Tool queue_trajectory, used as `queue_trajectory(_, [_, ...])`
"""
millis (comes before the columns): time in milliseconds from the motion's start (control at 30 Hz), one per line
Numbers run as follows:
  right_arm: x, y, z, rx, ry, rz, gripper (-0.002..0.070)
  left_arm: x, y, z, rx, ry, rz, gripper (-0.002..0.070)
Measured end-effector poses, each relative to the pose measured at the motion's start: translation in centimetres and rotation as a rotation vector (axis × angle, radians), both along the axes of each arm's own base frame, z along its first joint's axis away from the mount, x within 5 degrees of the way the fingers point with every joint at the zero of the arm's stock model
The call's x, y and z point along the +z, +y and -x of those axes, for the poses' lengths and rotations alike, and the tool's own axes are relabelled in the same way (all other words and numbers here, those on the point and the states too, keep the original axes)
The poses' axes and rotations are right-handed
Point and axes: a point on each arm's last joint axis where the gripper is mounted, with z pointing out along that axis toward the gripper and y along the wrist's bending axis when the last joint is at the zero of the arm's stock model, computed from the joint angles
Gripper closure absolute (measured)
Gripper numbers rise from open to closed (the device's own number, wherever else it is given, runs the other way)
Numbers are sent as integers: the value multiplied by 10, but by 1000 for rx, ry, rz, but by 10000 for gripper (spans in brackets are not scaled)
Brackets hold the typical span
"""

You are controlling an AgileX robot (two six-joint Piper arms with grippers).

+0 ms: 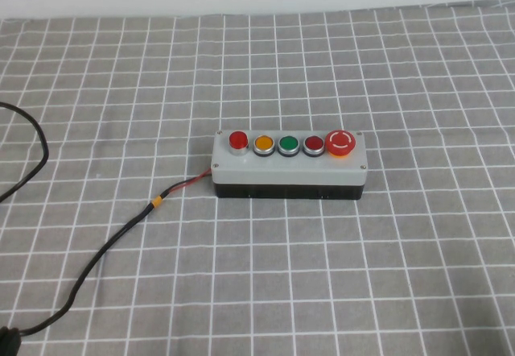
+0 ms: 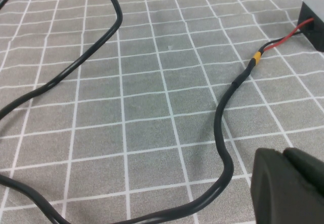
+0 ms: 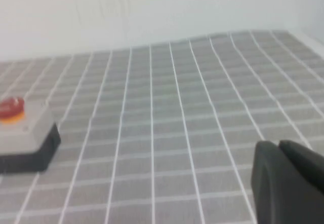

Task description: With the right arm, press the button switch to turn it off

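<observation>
Item: small round bright-red push button switch (image 1: 238,140) with a silver metal ring around its base. It sits at the left end of a row of five controls on the top face of a light-grey rectangular switch box (image 1: 290,167) with a black lower half. The box lies near the middle of the grey cloth with white grid lines (image 1: 322,275) that covers the table. The button's cap is glossy and brighter than the rest of the row.

Row, from that button toward the robot's right: a round amber button (image 1: 264,142), a round green button (image 1: 289,143), a darker red flat button (image 1: 314,143), and a large red mushroom-shaped stop button (image 1: 340,142) on a yellow collar. All four ringed buttons stand close together in a straight line.

Cable: a black sheathed lead (image 1: 105,247) leaves the box's left end, showing red wire and a yellow band (image 2: 257,57) near the box, then curves across the cloth toward the robot's left side.

Left gripper (image 2: 291,186): seen in the left wrist view and at the high view's bottom-left corner as a dark rounded mass low over the cloth beside the black lead, well apart from the box; its opening cannot be told.

Right gripper (image 3: 288,183): seen only in the right wrist view as a dark shape above bare cloth, well apart from the box's stop-button end; its opening cannot be told.
</observation>
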Motion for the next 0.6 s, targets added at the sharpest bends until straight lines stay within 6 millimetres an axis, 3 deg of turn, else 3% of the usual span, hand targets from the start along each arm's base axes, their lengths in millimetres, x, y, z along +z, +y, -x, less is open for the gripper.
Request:
queue_trajectory(300, [-19, 2, 3, 33, 192, 70, 692, 0, 0, 0, 0, 0, 0, 678])
queue_trajectory(600, [-21, 2, 4, 37, 210, 74, 692, 0, 0, 0, 0, 0, 0, 678])
